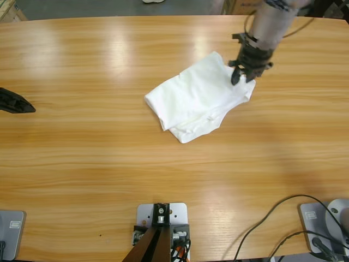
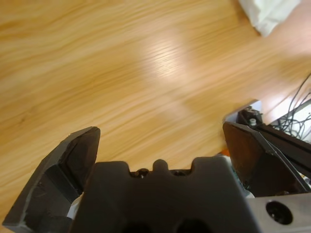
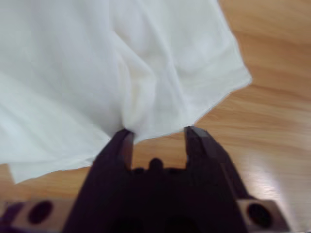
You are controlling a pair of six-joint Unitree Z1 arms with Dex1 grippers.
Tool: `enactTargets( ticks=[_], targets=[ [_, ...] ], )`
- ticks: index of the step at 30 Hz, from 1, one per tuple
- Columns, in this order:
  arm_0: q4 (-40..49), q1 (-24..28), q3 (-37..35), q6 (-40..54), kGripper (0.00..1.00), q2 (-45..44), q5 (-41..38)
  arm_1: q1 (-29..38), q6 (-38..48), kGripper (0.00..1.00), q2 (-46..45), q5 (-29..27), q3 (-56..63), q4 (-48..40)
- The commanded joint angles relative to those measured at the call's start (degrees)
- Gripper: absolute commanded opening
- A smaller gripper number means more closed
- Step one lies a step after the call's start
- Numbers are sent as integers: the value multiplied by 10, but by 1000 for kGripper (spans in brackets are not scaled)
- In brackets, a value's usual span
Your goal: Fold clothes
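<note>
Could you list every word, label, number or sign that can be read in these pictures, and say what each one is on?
None can be read. The folded white T-shirt shows only plain fabric in all three views, with no print facing up. The right gripper, the left gripper and the wooden table carry no visible lettering.
</note>
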Motion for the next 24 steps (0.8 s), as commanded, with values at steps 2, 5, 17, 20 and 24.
enactTargets(
  ticks=[2, 5, 17, 20, 24],
  targets=[
    [29, -43, -31, -41, 982, -30, -4, -17, 24, 1000, -147, -44, 120, -89],
    [38, -45, -33, -45, 982, -46, -2, 3, 27, 1000, -173, -31, 138, -115],
    [41, -50, -35, -47, 982, -65, -1, 138, 64, 977, -117, 40, 167, -169],
    [41, -50, -34, -47, 982, -66, -1, 138, 55, 977, -89, 41, 158, -159],
    [41, -50, -32, -46, 982, -71, -1, 122, 61, 973, -91, 33, 155, -147]
  ],
)
